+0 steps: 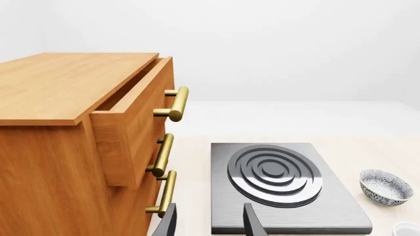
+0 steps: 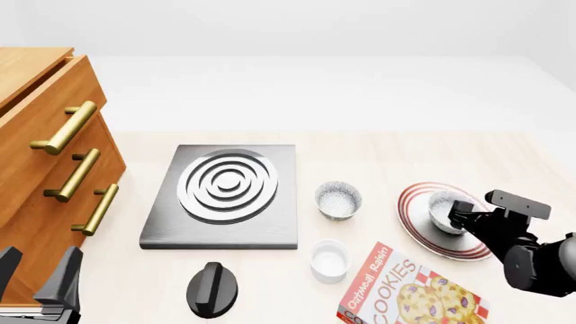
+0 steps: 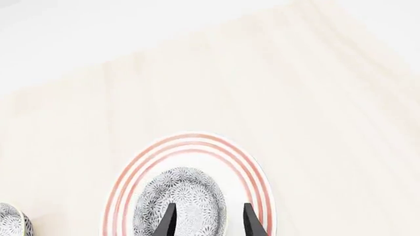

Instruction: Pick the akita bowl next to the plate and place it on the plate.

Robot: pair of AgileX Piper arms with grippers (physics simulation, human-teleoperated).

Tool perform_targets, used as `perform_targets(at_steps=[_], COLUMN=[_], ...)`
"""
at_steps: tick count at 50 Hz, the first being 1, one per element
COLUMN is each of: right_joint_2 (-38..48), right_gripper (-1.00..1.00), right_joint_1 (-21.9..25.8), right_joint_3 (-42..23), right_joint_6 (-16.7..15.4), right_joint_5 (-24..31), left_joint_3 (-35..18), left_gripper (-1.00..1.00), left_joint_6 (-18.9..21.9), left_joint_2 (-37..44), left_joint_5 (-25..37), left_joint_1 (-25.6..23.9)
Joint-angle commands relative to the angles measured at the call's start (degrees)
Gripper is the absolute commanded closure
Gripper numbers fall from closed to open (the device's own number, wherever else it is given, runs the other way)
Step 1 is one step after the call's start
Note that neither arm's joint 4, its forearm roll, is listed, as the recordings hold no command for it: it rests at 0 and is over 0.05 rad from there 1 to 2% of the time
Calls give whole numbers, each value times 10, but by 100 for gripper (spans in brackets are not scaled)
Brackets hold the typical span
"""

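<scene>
A box (image 2: 409, 290) reads "Oatmeal Raisin COOKIES" beside the plate (image 2: 416, 223).

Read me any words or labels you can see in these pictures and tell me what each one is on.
"Oatmeal Raisin" on the cookie box at the near edge of the table, front view.
"COOKIES" in large letters on the same box.
Nothing else is readable: no print shows on the bowls, plate, stove plate, black knob or drawer cabinet.
</scene>
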Motion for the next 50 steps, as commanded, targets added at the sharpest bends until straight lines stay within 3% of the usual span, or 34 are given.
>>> perform_targets(at_steps=[1,22,50], right_joint_2=[-4,-114,-366], right_gripper=[-100,-100,-100], right_joint_1=[-1,1,-5], right_joint_3=[0,10,14], right_joint_6=[2,17,34], right_joint_5=[2,73,255], left_joint_3=[0,0,0], left_gripper=[-100,-100,-100], left_joint_6=[0,0,0], left_joint_2=[0,0,0], left_joint_5=[0,0,0], left_joint_1=[0,0,0])
